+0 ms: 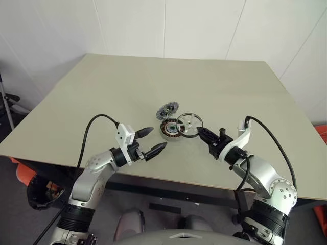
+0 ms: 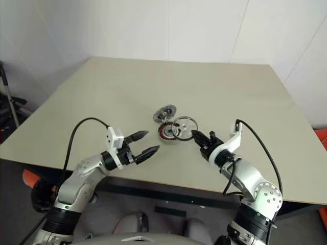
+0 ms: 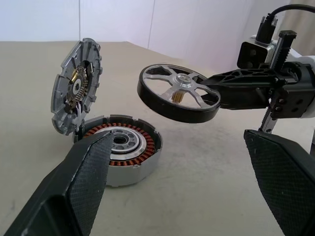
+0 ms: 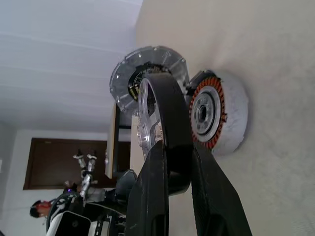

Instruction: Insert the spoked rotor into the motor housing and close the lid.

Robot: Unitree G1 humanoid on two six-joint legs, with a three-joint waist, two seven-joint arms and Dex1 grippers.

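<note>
One spoked rotor [image 3: 179, 93]: black ring, silver spokes, gold centre.

Both arms are built from rounded silver-grey metal segments joined by black ribbed collars at the elbows and wrists. Each arm ends in a white angular bracket block carrying the gripper's 2 black tapered fingers. The left gripper [image 1: 151, 141] has long pointed fingers [image 3: 81, 189] whose inner pads bear a fine cross-hatched texture. The right gripper [image 1: 202, 133] has slimmer black fingers [image 4: 152, 196] mounted on a black toothed rail beside a small black box. A black cable loops from each white bracket back along the forearm, curving high above the silver shells.
</note>
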